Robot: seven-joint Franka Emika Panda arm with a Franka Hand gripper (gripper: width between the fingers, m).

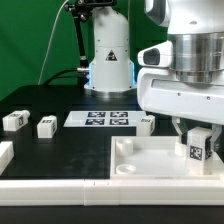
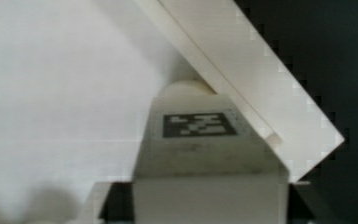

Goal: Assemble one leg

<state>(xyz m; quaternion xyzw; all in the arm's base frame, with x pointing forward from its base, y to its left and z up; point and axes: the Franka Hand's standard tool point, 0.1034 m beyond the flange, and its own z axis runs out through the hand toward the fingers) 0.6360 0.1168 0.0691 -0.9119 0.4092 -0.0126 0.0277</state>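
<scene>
My gripper [image 1: 197, 141] is shut on a leg [image 1: 197, 146], a small white block with a black-and-white tag, and holds it upright over the large white tray-like piece [image 1: 140, 170] at the exterior view's right. In the wrist view the leg [image 2: 202, 150] fills the gap between the dark fingers [image 2: 119, 200], its tagged end close to the tray's raised rim [image 2: 247, 75] at a corner. Whether the leg touches the tray floor I cannot tell. Three more legs lie on the black table: one at the far left [image 1: 14, 121], one beside it [image 1: 46, 125], one near the tray [image 1: 146, 123].
The marker board [image 1: 101, 119] lies flat at mid table. The arm's white base [image 1: 109, 60] stands behind it, with a green backdrop beyond. A white part [image 1: 4, 155] sticks in at the left edge.
</scene>
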